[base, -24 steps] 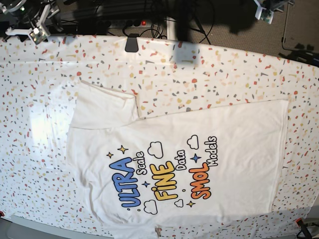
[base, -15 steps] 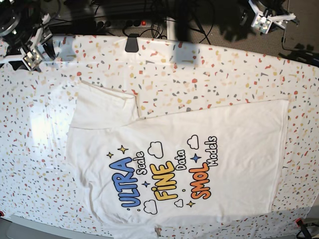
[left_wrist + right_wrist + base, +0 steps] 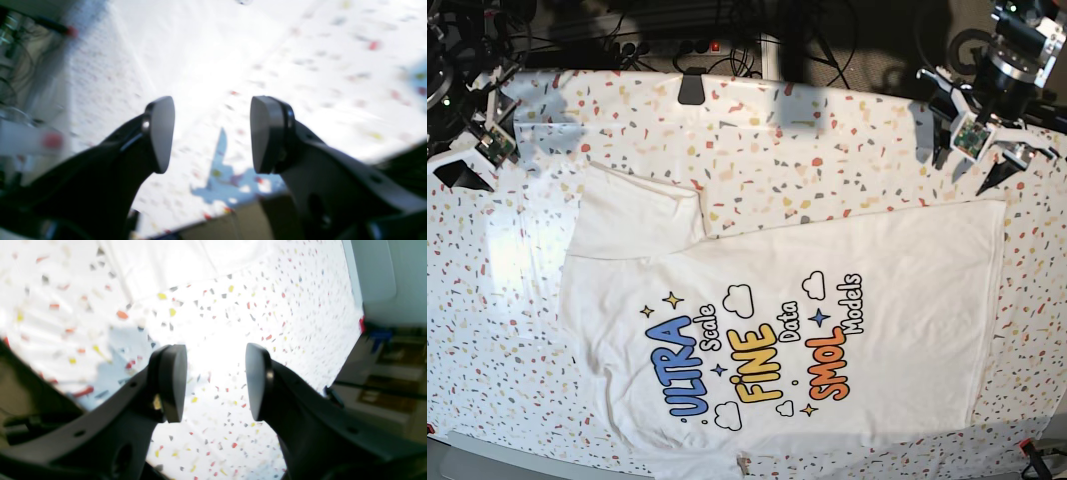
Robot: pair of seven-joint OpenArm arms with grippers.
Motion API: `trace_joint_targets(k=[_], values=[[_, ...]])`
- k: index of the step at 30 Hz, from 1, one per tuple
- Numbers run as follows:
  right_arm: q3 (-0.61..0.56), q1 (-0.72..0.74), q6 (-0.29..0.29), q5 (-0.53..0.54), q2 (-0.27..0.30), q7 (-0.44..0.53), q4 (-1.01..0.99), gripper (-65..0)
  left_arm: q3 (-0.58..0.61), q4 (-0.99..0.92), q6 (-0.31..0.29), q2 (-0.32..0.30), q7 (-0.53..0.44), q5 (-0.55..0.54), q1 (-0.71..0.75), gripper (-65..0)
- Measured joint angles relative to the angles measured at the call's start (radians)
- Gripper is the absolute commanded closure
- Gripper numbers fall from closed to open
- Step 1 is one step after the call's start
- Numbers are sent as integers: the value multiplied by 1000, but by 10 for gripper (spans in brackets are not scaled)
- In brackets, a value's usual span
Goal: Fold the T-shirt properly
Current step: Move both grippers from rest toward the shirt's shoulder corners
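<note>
The left gripper (image 3: 212, 135) has its jaws parted with nothing between them, held above the speckled table cover (image 3: 327, 66) near its edge. The right gripper (image 3: 216, 383) is likewise spread and empty, over bare cover, with an edge of the T-shirt (image 3: 173, 263) further ahead. The base view alone shows most of the T-shirt (image 3: 827, 300) lying flat, print up, neck toward that view's left and hem toward its right, one sleeve spread on the far side. There the left gripper (image 3: 977, 150) sits just off the far hem corner and the right gripper (image 3: 472, 160) beyond the sleeve; neither touches the cloth.
</note>
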Motion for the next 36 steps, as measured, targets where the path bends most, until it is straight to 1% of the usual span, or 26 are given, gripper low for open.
trace_joint_targets(k=[1, 3, 6, 8, 11, 13, 15, 16, 18, 20, 23, 28, 32, 36], values=[[0, 1, 13, -23, 0, 3, 0, -286, 0, 0, -1, -15, -1, 0, -14, -348], [0, 0, 16, -56, -1, 3, 1, -286, 2, 0, -8, -45, 1, -8, -38, -348], [0, 0, 16, -119, -9, 4, 0, -286, 4, -2, -14, -109, 36, -71, -74, -348], [0, 1, 16, -149, -29, 4, 0, -286, 3, -19, -10, -166, 44, -66, -96, -348], [0, 1, 16, -174, -76, 3, 0, -286, 3, -87, -7, -254, 46, -57, -107, -348], [0, 1, 16, -174, -109, 3, 0, -286, 8, -146, -13, -301, -6, -68, -104, -348], [0, 1, 19, -175, -133, 3, 0, -286, 22, -220, -13, -346, -71, -47, -105, -348], [0, 1, 19, -175, -140, 4, 0, -286, 30, -257, -10, -367, -103, -16, -105, -348], [0, 1, 19, -175, -145, 4, 0, -286, 53, -332, -12, -401, -183, 86, -112, -348], [0, 1, 19, -176, -150, 4, 0, -286, 89, -400, -16, -415, -256, 185, -144, -348], [0, 1, 19, -176, -161, 3, 0, -286, 160, -495, -17, -431, -348, 290, -219, -348], [0, 1, 19, -175, -159, 3, 0, -286, 318, -632, -19, -424, -366, 392, -372, -348], [0, 1, 18, -176, -159, 3, 0, -286, 415, -721, -13, -420, -355, 397, -470, -347], [0, 0, 19, -176, -160, 3, 0, -286, 499, -783, -5, -430, -340, 397, -547, -347]])
